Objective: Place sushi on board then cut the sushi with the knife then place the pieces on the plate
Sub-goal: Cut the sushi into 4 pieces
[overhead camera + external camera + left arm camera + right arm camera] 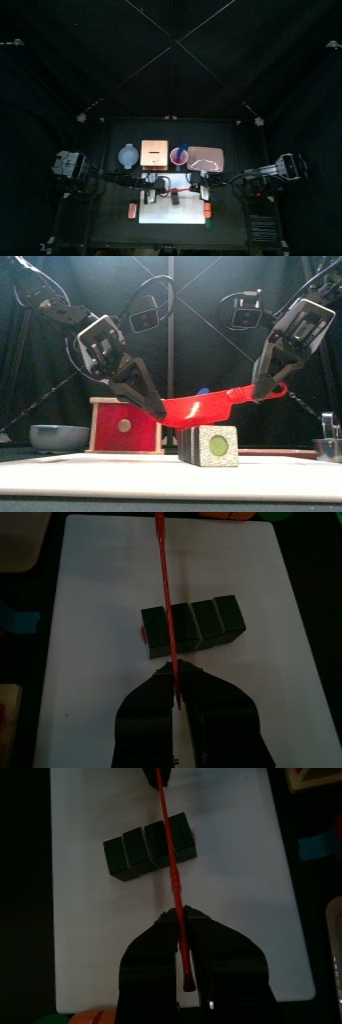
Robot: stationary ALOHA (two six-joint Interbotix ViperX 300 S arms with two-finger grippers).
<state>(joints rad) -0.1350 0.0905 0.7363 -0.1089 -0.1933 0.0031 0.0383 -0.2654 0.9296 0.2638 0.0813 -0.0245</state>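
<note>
A red toy knife (pixel 201 409) hangs level over the white cutting board (pixel 80 470), held at both ends. My left gripper (pixel 151 402) is shut on one end and my right gripper (pixel 271 384) on the other. Under the blade stands the sushi roll (pixel 210 446), dark green with a green centre. In the left wrist view the knife (pixel 163 582) runs edge-on across the row of dark blocks (pixel 201 622), close to one end. The right wrist view shows the same blade (pixel 170 838) crossing the roll (pixel 144 850). The blade sits just above the roll's top.
Behind the board stand the wooden box with its red drawer front (pixel 123 426), the blue-grey bowl (pixel 56 437) to its left and the pink tray (pixel 205 157) at the back right. A small orange toy (pixel 134 211) lies right of the board.
</note>
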